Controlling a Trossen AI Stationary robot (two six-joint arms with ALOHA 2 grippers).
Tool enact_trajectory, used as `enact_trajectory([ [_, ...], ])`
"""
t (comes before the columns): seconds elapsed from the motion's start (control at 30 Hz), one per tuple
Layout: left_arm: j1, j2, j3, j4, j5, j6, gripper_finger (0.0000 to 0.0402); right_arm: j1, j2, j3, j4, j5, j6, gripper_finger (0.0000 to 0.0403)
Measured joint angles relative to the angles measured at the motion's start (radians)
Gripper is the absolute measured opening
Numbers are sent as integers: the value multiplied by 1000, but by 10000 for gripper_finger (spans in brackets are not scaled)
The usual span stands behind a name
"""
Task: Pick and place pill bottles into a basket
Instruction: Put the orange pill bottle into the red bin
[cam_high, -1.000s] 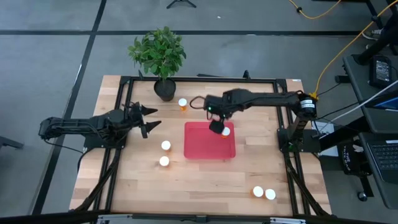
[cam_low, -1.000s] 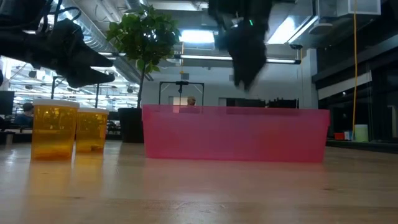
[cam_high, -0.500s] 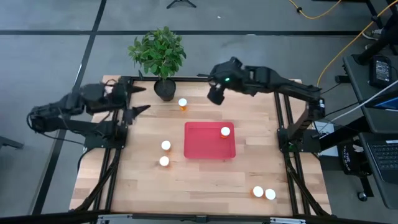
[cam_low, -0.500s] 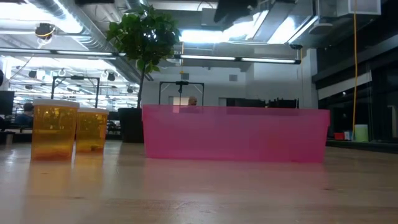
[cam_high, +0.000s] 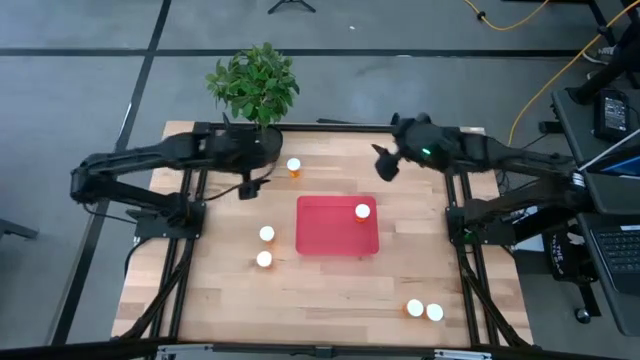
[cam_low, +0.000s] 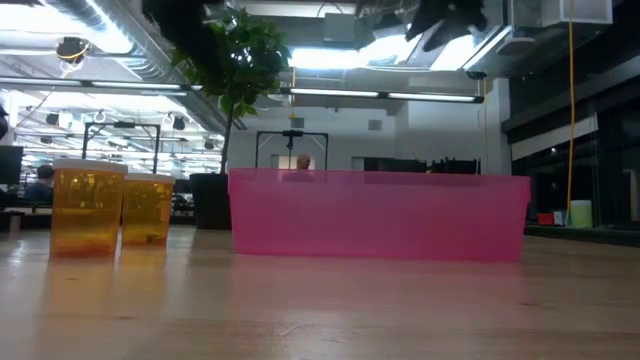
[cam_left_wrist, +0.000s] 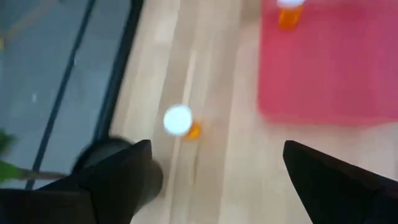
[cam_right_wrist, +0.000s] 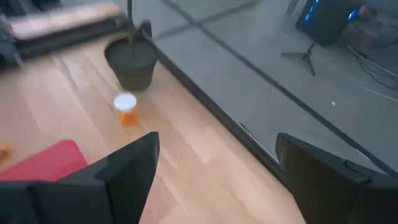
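The red basket (cam_high: 337, 238) lies mid-table with one orange pill bottle (cam_high: 362, 211) standing in its far right corner. Another bottle (cam_high: 293, 167) stands by the black plant pot (cam_high: 264, 146). Two bottles (cam_high: 266, 246) stand left of the basket and two (cam_high: 424, 310) at the near right. My left gripper (cam_high: 248, 182) hangs open above the table, left of the bottle by the pot (cam_left_wrist: 179, 121). My right gripper (cam_high: 385, 165) hangs open, high beyond the basket's far right corner. Its wrist view shows the same bottle (cam_right_wrist: 126, 107).
The potted plant (cam_high: 254, 85) stands at the table's far edge, close to my left gripper. A black frame (cam_high: 320, 128) runs around the far and side edges of the table. Bare wood (cam_high: 330, 295) lies between the basket and the near edge.
My right gripper has risen from over the basket and drawn back toward the table's far right. The bottle it hovered over stays standing in the basket. My left gripper has risen from the left edge, swung toward the plant pot and tipped to point down.
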Motion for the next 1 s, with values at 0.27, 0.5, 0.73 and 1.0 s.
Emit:
enact_trajectory([
  [0.27, 92, 216, -48, 107, 16, 24, 362, 35, -263, -307, 303, 27, -4, 323],
  [0.5, 89, 341, -47, 299, 47, 26, 362, 35, -285, -309, 311, 16, -117, 323],
  [0.73, 92, 441, -46, 332, 53, 26, 362, 35, -286, -280, 311, -4, -240, 323],
  [1.0, 133, 509, -46, 348, -7, 40, 362, 35, -286, -279, 307, -36, -269, 323],
])
